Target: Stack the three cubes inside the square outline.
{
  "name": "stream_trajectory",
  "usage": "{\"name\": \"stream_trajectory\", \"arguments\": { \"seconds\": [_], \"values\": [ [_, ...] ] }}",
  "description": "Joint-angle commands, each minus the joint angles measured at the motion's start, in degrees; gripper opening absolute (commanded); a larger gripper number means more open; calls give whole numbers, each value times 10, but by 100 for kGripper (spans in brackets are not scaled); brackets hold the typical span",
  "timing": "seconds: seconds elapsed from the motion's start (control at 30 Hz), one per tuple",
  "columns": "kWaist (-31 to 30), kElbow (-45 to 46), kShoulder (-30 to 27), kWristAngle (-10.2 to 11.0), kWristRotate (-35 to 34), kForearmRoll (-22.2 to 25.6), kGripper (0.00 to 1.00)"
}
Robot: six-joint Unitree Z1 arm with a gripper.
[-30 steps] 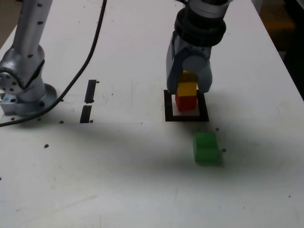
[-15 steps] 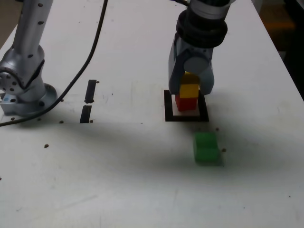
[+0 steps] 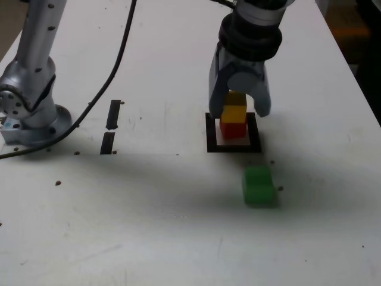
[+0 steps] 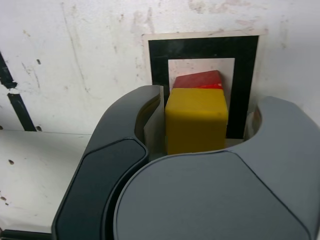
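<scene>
The yellow cube (image 3: 233, 114) rests on the red cube (image 3: 232, 129), and both stand inside the black square outline (image 3: 233, 147). My gripper (image 3: 238, 109) hangs over this stack, open, with one finger on each side of the yellow cube. In the wrist view the yellow cube (image 4: 196, 120) covers most of the red cube (image 4: 197, 80), with the outline (image 4: 200, 47) around them. A gap shows between the cube and the far finger (image 4: 285, 130). The green cube (image 3: 258, 186) lies alone on the table, nearer the camera than the outline.
Two short black bar marks (image 3: 113, 113) (image 3: 108, 143) lie towards the exterior view's left. A silver arm base (image 3: 30, 101) with a black cable (image 3: 110, 65) stands at the far left. The table's right edge (image 3: 357, 77) runs well to the right of the stack.
The jaws have spread wider than half a second ago. The yellow cube has settled squarely onto the red cube. The green cube has not moved.
</scene>
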Motion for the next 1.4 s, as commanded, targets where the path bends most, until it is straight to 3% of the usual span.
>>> {"name": "stream_trajectory", "arguments": {
  "seconds": [0.0,0.13,0.27,0.57,0.67,1.03,1.37],
  "values": [
    [1,-3,-6,7,1,1,97],
    [-4,-14,-25,18,2,6,100],
    [-18,-13,-56,11,3,19,100],
    [-62,17,-118,-38,-55,17,99],
    [-95,-27,-93,-61,-86,17,99],
    [-166,-115,38,-111,-182,34,99],
    [-165,-122,89,-106,-191,21,97]
  ]
}}
